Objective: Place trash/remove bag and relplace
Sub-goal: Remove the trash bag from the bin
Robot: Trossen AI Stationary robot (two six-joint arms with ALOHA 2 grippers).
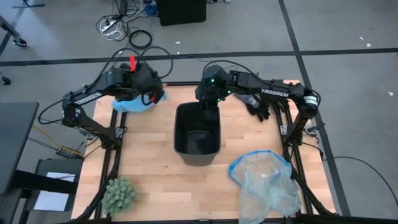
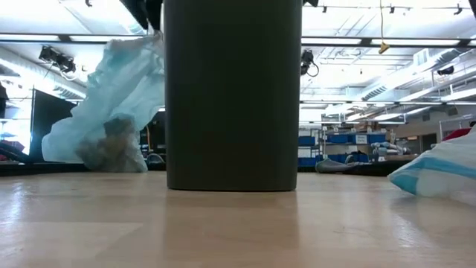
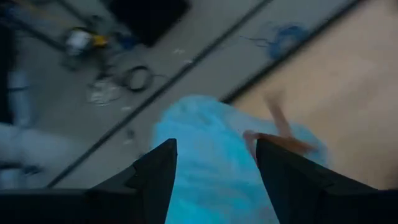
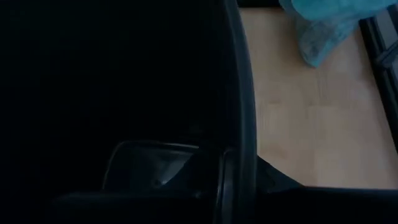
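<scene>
The left gripper (image 3: pixel 214 180) has its jaws spread around the sky-blue bag (image 3: pixel 205 155), which hangs over the table's far-left corner with trash (image 2: pixel 111 149) inside. The right gripper (image 1: pixel 211 99) pinches the black bin's (image 1: pixel 198 132) far rim, elbow bent rightward. A paler bag (image 1: pixel 264 180) and green plant ball (image 1: pixel 119 194) lie near on the wooden table (image 1: pixel 149 168).

sky-blue bag (image 1: pixel 138 102), bunched, table's far-left edge
</scene>
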